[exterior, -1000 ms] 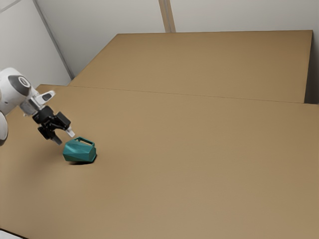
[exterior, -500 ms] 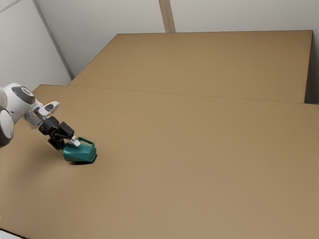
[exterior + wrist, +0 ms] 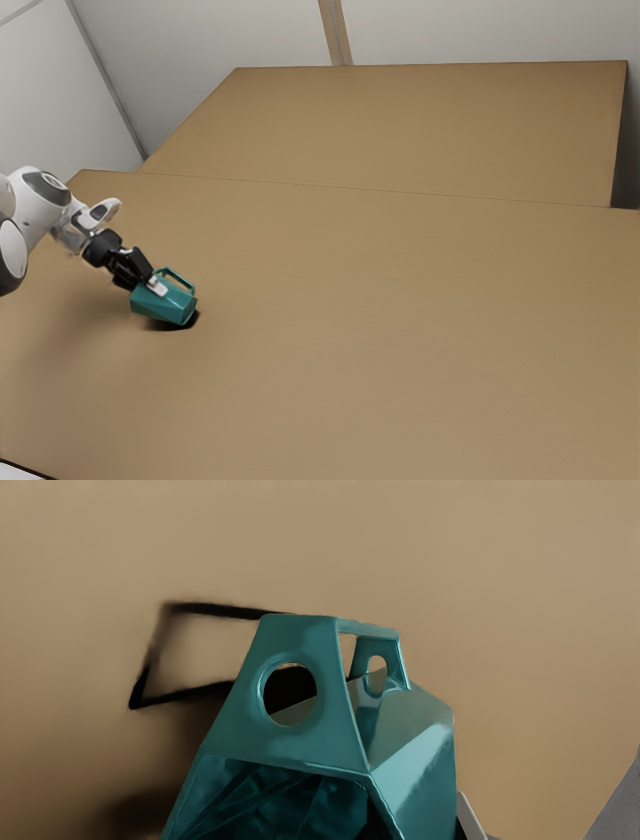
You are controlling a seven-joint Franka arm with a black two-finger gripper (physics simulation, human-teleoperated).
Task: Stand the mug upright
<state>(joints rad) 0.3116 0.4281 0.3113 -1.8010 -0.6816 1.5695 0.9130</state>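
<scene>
Obs., mug. Teal, faceted mug (image 3: 172, 306) located on the exterior view's left part of the brown surface (image 3: 400, 330), at the end of the arm (image 3: 38, 205). Not upright: body lies over at a slant, mouth end raised and turned toward the arm, base end lower and toward the exterior view's right. Handle (image 3: 367, 627) is on the upper side of the body. Dark shadow (image 3: 190, 323) under the base end; cannot tell whether the base edge touches the surface

Obs., end effector. Black end effector (image 3: 152, 284) reaches down at a slant to the mouth end and is closed on the mug, pinching its wall. One pale fingertip (image 3: 158, 289) lies against the outer side; the other finger is mostly hidden by the mug, a dark shape inside the mouth being consistent with it. Wrist view: pale edge of the outer finger directly beside the mug's side wall

Obs., wrist view, detail. Mouth gapes toward the hand, interior dark teal. Handle made of two uprights joined by a bar, each upright pierced by a round hole. Frame-shaped handle shadow (image 3: 215, 611) falls on the surface beside the mug

Background. A second brown panel (image 3: 430, 130) beyond the surface, pale walls (image 3: 230, 40) behind, one with a wooden strip (image 3: 337, 35)
</scene>
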